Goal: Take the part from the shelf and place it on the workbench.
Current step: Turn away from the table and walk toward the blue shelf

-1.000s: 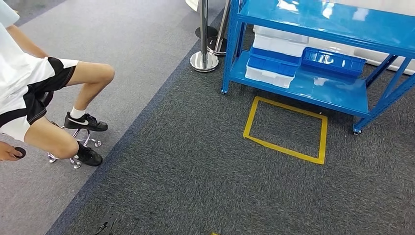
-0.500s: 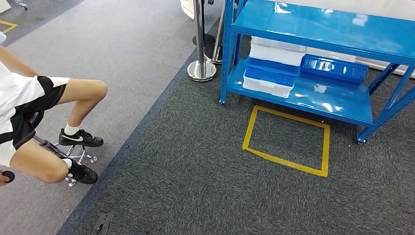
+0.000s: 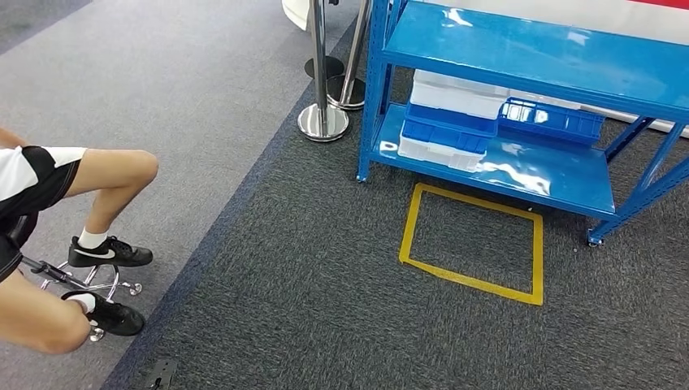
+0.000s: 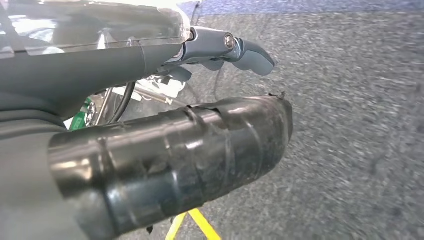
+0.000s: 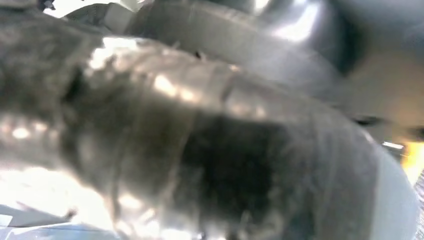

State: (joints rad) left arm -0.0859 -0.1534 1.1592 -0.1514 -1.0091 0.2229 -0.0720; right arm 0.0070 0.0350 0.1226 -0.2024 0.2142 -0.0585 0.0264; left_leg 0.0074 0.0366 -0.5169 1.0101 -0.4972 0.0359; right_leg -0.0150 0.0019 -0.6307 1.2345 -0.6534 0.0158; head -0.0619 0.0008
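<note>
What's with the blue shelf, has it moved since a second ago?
No. The blue shelf keeps its place right behind the yellow tape square on the carpet; the whole head view shifted together, so the camera moved.

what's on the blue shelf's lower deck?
On the lower deck: stacked white and blue bins at its left, an open blue tray beside them. The top deck hides whatever sits farther back.

I see a blurred dark hand (image 5: 200,150) close to my lens, its hold unreadable, with a yellow patch (image 5: 414,155) beyond it.
</note>
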